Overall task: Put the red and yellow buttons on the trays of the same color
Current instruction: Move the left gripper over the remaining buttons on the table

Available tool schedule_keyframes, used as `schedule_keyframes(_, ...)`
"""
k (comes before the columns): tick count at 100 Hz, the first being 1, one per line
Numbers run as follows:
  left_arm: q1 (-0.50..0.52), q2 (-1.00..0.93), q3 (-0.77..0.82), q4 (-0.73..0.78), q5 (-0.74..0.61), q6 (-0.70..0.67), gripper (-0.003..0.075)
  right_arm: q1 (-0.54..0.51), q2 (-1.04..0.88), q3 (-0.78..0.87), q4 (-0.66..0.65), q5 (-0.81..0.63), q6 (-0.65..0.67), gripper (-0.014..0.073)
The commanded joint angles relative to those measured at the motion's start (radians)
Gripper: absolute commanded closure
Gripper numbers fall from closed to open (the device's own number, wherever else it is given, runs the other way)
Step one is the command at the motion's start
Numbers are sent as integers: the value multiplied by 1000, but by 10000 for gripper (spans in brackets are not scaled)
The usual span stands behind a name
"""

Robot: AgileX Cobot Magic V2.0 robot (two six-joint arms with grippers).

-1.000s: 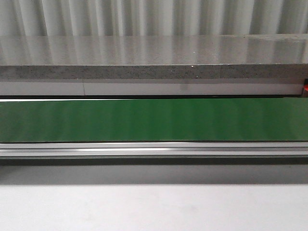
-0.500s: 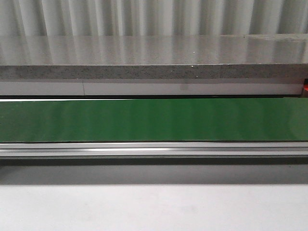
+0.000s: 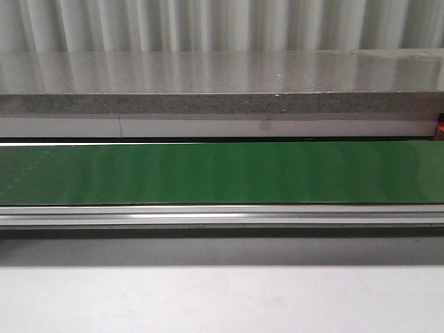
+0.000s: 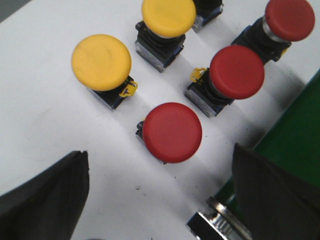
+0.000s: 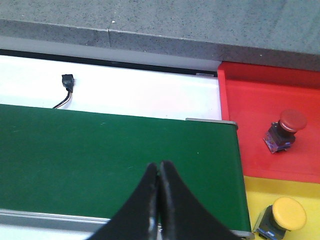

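— So where's the next button?
— A red button (image 4: 172, 132) sits on the white table between the left gripper's (image 4: 159, 187) spread fingers; it probably needs lowering and closing.
— Neighbours?
— Another red button (image 4: 236, 72) and a yellow button (image 4: 101, 62) crowd near.
— Right gripper (image 5: 160, 200)?
— Closed, empty, over the green belt (image 5: 100, 165); red tray (image 5: 260, 125) beyond.

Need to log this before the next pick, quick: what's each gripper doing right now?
Left gripper: open, jaws spread wide above a red button, holding nothing.
Right gripper: closed, empty, above the green belt.
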Motion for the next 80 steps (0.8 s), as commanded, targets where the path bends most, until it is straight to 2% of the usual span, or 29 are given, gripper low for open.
schedule_keyframes(1,10,15,-31,-7,-75,-4,155,1,-3,-25,-1,-66,-5,661)
schedule_keyframes(32,24,127,-33,-11,-159,-4,155,1,-3,-25,-1,-66,-5,661)
schedule_keyframes(63,24,156,-39,-9,-210,-2,161,1,-3,-25,-1,-66,-5,661)
schedule_keyframes(70,24,156,-39,-8,-213,-2,211,1,-3,-25,-1,-66,-5,661)
schedule_keyframes(80,24,156,-39,-8,-213,-2,346,1,-3,-25,-1,-66,-5,661)
